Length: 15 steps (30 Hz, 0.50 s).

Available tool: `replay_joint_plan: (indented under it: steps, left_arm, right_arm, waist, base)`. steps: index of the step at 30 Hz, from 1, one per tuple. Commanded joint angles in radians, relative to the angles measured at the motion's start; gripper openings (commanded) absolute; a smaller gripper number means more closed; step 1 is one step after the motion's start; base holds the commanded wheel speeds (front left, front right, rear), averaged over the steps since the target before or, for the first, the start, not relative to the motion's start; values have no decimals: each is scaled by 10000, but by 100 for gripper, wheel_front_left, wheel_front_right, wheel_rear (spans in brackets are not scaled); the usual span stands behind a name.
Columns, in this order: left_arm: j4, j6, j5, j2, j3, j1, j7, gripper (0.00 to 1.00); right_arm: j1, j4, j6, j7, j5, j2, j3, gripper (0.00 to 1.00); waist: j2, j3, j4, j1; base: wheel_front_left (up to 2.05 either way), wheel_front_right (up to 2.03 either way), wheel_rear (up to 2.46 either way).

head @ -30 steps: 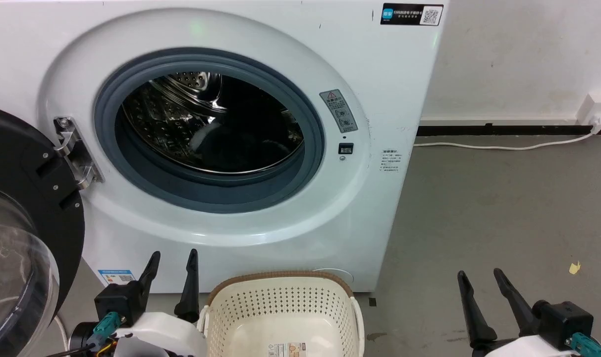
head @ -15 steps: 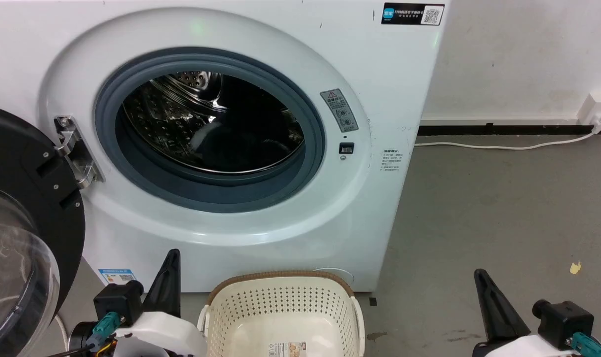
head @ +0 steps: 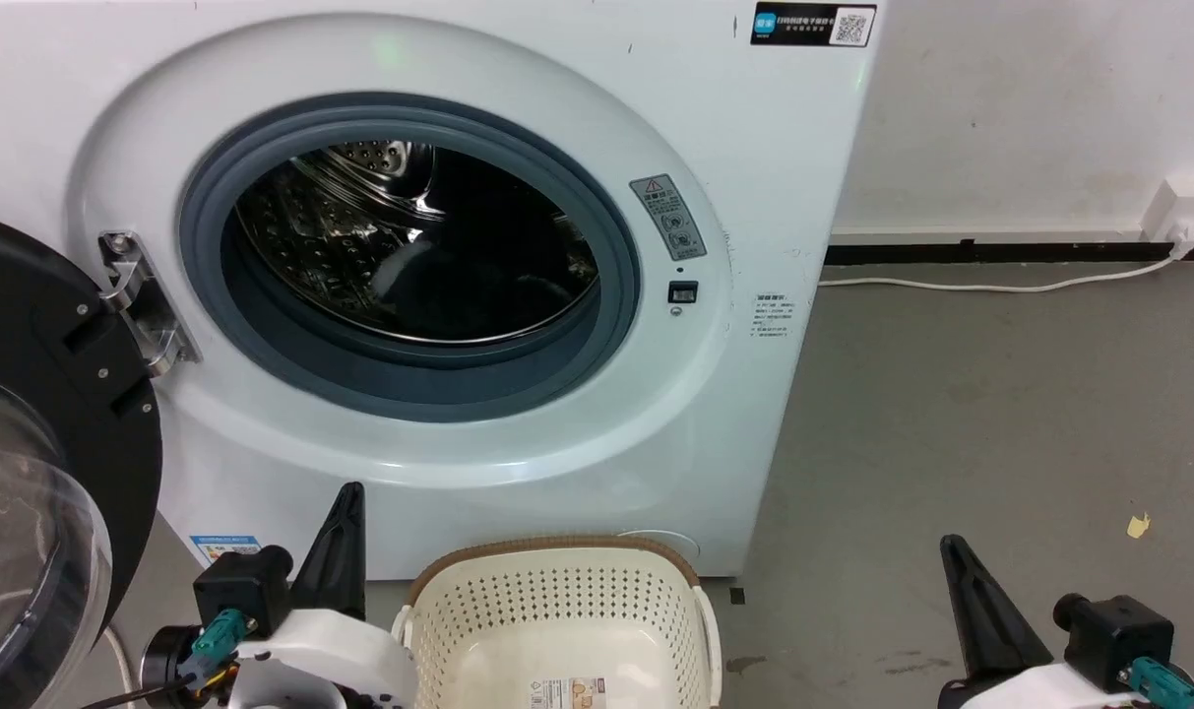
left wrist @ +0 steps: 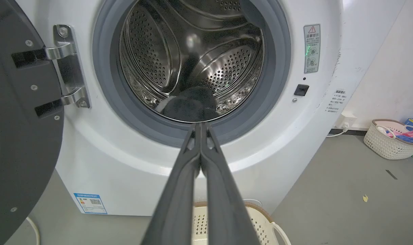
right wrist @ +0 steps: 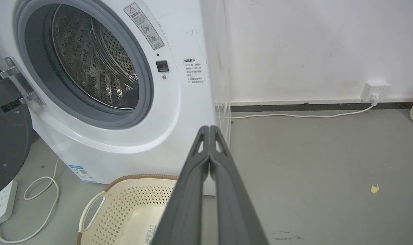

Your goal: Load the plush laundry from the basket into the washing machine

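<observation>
On the washing machine (left wrist: 100,163), up and right of the left claw (left wrist: 200,126), a grey label (left wrist: 311,48) shows a red warning triangle above characters too small to read. Down and left of this claw is a blue label (left wrist: 90,203) with a QR code. Up and left of the right claw (right wrist: 209,129) stands a small printed notice (right wrist: 193,71). Low beside this claw, the basket (right wrist: 138,177) bears a paper label (right wrist: 148,234), its print unreadable.

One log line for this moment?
plush laundry: in washing machine | basket: looks empty | left gripper: shut | right gripper: shut
</observation>
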Motion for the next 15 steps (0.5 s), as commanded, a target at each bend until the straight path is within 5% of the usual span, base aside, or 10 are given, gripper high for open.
replay_joint_plan:
  steps: [1, 15]
  left_arm:
    - [-72, -89, 172, -70, 122, 139, 65, 0]
    - [-271, -287, 747, -368, 494, 243, 330, 0]
  right_arm:
    - [-109, -55, -1, 26, -109, 1, -7, 0]
    - [-202, -98, -2, 132, -321, 2, -19, 0]
  waist:
    - [0, 5, -14, 0]
    - [0, 41, -109, 0]
  base:
    - [0, 0, 0]
    - [0, 0, 0]
